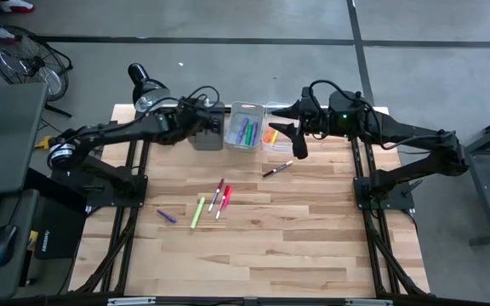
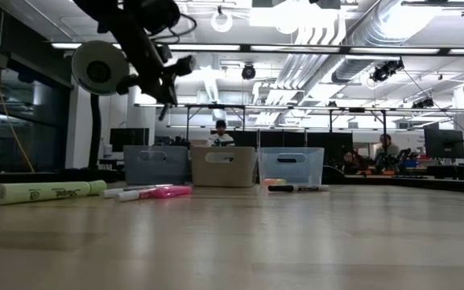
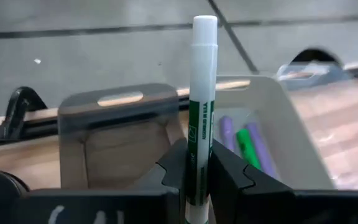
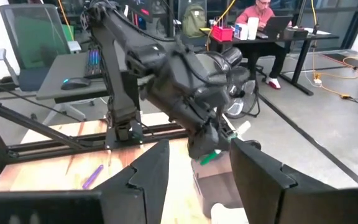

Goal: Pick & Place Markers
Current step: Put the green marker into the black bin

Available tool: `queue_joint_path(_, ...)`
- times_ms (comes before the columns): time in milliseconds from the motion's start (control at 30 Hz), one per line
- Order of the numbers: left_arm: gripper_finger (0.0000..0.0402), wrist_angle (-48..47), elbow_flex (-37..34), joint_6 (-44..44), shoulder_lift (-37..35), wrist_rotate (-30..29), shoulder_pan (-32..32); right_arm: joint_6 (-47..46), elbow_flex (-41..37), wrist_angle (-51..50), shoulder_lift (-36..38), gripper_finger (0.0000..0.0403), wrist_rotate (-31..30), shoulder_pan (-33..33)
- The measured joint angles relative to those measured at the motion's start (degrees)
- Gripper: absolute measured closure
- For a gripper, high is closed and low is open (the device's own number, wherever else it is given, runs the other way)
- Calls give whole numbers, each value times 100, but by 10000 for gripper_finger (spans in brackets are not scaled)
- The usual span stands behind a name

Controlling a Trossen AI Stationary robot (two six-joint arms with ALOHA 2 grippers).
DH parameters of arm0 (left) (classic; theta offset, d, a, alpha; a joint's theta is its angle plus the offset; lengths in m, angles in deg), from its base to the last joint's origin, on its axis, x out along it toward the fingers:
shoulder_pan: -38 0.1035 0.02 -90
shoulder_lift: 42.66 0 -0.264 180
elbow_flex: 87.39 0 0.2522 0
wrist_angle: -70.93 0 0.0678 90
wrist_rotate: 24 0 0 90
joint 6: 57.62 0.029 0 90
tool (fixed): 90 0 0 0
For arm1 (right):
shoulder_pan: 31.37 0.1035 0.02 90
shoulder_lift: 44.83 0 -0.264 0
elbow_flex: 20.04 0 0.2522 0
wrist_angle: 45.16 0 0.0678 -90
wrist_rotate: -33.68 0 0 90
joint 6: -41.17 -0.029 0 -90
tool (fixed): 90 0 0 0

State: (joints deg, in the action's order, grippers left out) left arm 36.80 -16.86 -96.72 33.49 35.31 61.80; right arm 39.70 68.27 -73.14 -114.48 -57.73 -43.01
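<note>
Left gripper [image 3: 197,174]: fingers pinched on a green-and-white marker [image 3: 201,118], held upright by its lower barrel, cap end clear of the jaws; judged a carry grip for a drop.
Position of held marker: above the grey bin [image 3: 114,134], just beside the clear middle bin [image 3: 291,124]; which bin is meant I cannot tell.
Middle bin contents: purple and green markers [image 1: 245,132] already inside, so sorting looks partly done.
Right gripper [image 1: 294,140]: fingers spread, holding nothing, hovering over the right bin [image 1: 272,138] with orange markers in it; seems to wait.
Loose markers: black one [image 1: 276,168] near the bins; red and pink [image 1: 221,197], lime [image 1: 196,212], purple [image 1: 167,216] mid-table, apart.
Left wrist view only: the grip and the marker's label.
High view only: full layout and count of what remains.
Low view only: three bins [image 2: 224,165] in a row, lime highlighter [image 2: 47,192] lying flat.
Right wrist view only: left arm seen from opposite, green tip below its gripper.
</note>
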Motion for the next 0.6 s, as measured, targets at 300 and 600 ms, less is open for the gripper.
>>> queue_joint_path(300, 361, 118, 0, 285, 761, 151, 176, -2, 0, 2, 0, 245, 2, 0)
queue_joint_path(600, 360, 105, 0, -292, 1395, -248, 176, -129, 0, -77, 0, 245, 11, 4)
